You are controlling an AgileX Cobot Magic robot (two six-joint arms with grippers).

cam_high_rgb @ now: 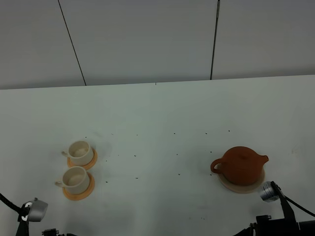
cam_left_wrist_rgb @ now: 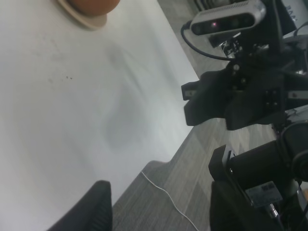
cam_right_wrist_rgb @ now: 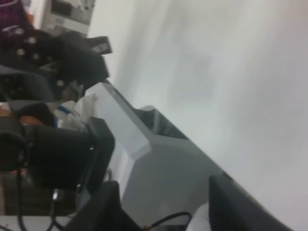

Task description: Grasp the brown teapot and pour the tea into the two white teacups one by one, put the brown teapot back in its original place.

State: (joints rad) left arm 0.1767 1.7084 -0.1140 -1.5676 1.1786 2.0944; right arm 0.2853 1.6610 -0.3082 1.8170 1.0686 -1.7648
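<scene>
Left gripper [cam_left_wrist_rgb: 159, 211] and right gripper [cam_right_wrist_rgb: 163, 211] hanging at near desk [cam_high_rgb: 157, 113] edge, jaws gaping, gripping nothing. High view alone showing nearer teacup [cam_high_rgb: 76, 180], farther teacup [cam_high_rgb: 80, 149] sitting on orange coasters [cam_high_rgb: 78, 195], near-left corner. Brown teapot [cam_high_rgb: 242, 164] resting on beige disc [cam_high_rgb: 241, 187], near-right; left wrist view clipping it.

one brown teapot [cam_high_rgb: 242, 164], on the right. two white teacups on the left: the far teacup [cam_high_rgb: 79, 150] and the near teacup [cam_high_rgb: 76, 179]. two orange coasters, a far coaster [cam_high_rgb: 93, 160] and a near coaster [cam_high_rgb: 78, 195], one under each. one beige disc [cam_high_rgb: 246, 187] under the teapot. one white table [cam_high_rgb: 162, 113].
</scene>
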